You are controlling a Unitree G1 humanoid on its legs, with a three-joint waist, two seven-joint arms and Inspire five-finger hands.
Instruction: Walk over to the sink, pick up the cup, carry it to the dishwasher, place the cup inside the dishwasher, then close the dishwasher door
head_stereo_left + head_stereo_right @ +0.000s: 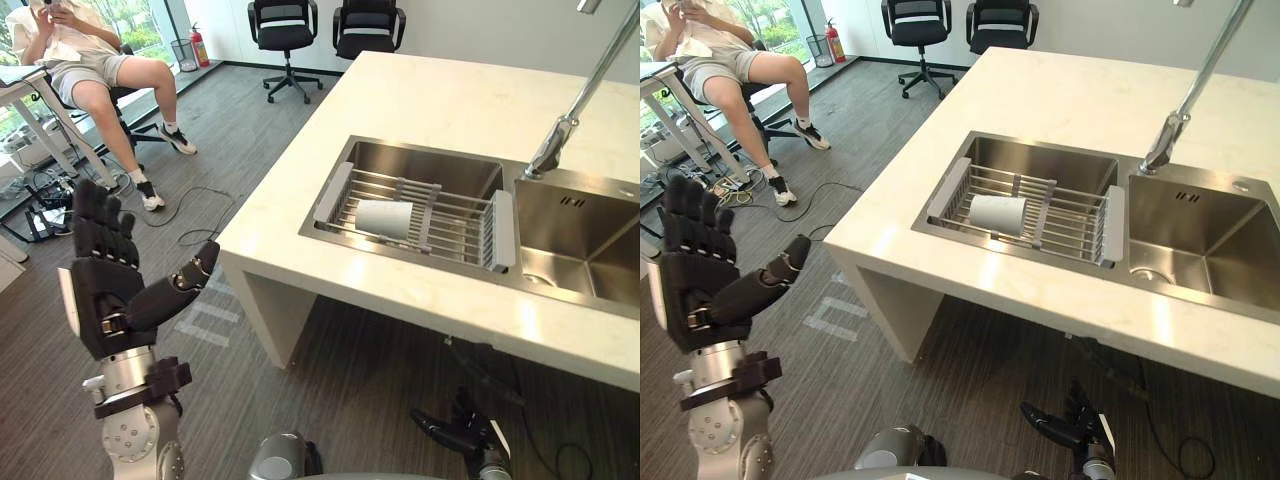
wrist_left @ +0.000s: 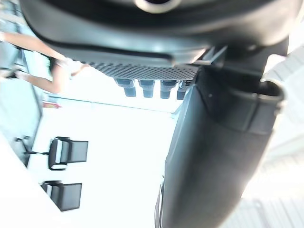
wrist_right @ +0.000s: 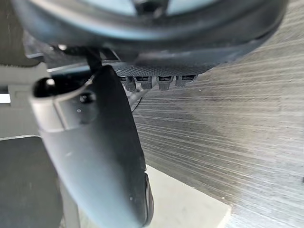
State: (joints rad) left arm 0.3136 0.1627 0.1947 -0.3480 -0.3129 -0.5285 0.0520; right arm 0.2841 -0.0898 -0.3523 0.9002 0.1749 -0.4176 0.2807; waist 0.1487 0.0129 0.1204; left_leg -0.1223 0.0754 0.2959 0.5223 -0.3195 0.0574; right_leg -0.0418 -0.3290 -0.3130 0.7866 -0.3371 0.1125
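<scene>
Facing bench (image 1: 420,95); cup (image 1: 385,218) on side on rack (image 1: 455,228) in sink (image 1: 430,163), 1 o'clock, untouched. Left hand (image 1: 105,290) raised, splayed, empty; right hand (image 1: 450,428) low, relaxed, empty. Pickup onward not yet done.

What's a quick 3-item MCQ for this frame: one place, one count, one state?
1. Where is the white cup?
A. on the counter
B. on the wire rack in the left sink basin
C. in a robot hand

2. How many empty black office chairs stand by the far wall?
A. one
B. two
C. four

3. What state is the left robot hand in?
A. open, holding nothing
B. shut on the cup
C. shut on the faucet

Answers:
1 B: the cup lies on its side on the rack.
2 B: two chairs stand side by side at the wall.
3 A: its fingers are straight and spread, away from the sink.
</scene>
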